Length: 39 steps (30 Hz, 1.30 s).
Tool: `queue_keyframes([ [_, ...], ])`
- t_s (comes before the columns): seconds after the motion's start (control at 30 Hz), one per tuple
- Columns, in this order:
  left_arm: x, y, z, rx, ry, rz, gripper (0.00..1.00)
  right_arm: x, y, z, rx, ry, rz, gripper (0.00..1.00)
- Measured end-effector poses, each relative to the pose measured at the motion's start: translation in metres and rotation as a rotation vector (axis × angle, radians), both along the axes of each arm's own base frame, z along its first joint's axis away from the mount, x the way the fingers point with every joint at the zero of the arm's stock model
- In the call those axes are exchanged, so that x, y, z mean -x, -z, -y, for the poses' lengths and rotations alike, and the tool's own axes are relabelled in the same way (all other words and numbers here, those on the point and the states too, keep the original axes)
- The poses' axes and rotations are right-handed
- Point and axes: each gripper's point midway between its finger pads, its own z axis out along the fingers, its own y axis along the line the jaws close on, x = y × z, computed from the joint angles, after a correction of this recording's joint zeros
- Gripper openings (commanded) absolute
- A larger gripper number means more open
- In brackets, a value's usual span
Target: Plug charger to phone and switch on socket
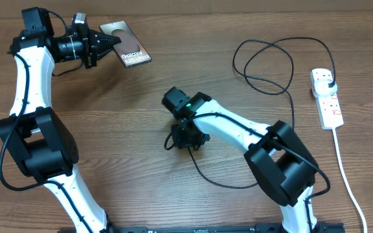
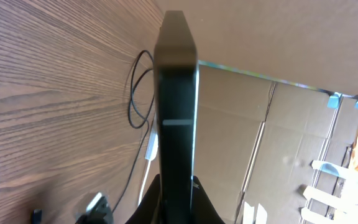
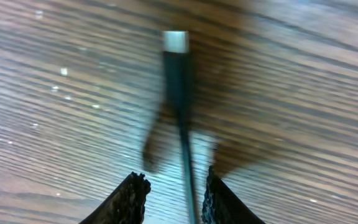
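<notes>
Phone point(image 1: 127, 50), clamped shut in the left gripper point(image 1: 112, 43), hangs well up-left of the right gripper point(image 1: 186, 138), whose fingers straddle the charger point(image 3: 179, 93) behind its tip; whether they pinch it cannot be told.

**White shells, black joints**

Your left arm point(image 1: 28, 77) and right arm point(image 1: 225, 124) wear white shells over black joint blocks, with thin black cables alongside. A green light point(image 1: 188, 102) glows by the right wrist. The left end effector point(image 1: 112, 42) and right end effector point(image 1: 186, 139) are black.
</notes>
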Motion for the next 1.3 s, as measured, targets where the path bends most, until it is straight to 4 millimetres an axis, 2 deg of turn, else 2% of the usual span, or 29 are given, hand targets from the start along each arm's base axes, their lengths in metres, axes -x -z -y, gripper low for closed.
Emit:
queue_keyframes([
  [0.17,0.000,0.000,0.000,0.000,0.000,0.000,0.04,-0.008,0.000,-0.003,-0.010,0.003,0.030,0.34],
  [0.33,0.000,0.000,0.000,0.000,0.000,0.000,0.04,-0.007,0.005,-0.002,0.014,-0.012,0.011,0.34],
  [0.4,0.000,0.000,0.000,0.000,0.000,0.000,0.04,-0.008,0.005,-0.003,0.030,-0.015,-0.006,0.19],
  [0.43,0.000,0.000,0.000,0.000,0.000,0.000,0.04,-0.008,0.006,-0.003,0.048,-0.024,-0.023,0.04],
  [0.67,0.000,0.000,0.000,0.001,0.000,-0.003,0.04,-0.012,0.005,-0.007,0.065,-0.021,-0.049,0.04],
  [0.8,0.000,0.000,0.000,0.001,0.000,-0.003,0.04,-0.007,-0.005,0.007,0.088,-0.015,-0.119,0.04],
  [0.93,0.000,0.000,0.000,0.001,0.000,-0.003,0.04,-0.023,-0.012,0.020,0.026,0.022,-0.156,0.04],
  [1.0,0.001,0.000,0.000,0.000,0.002,-0.002,0.04,-0.040,-0.029,0.011,-0.152,-0.006,-0.153,0.04],
  [1.07,0.001,-0.001,0.001,0.000,0.011,0.016,0.04,-0.045,-0.058,0.003,-0.280,-0.044,-0.130,0.04],
  [1.1,0.002,-0.003,0.002,0.007,0.019,0.029,0.04,-0.046,-0.081,-0.001,-0.356,-0.065,-0.107,0.04],
  [1.17,0.003,-0.006,0.003,0.017,0.034,0.054,0.04,-0.046,-0.110,-0.005,-0.444,-0.096,-0.074,0.04],
  [1.23,0.006,-0.012,0.007,0.038,0.065,0.101,0.04,-0.042,-0.160,-0.010,-0.600,-0.155,-0.024,0.04],
  [1.3,0.008,-0.017,0.011,0.056,0.089,0.137,0.04,-0.039,-0.183,-0.015,-0.687,-0.190,-0.002,0.04],
])
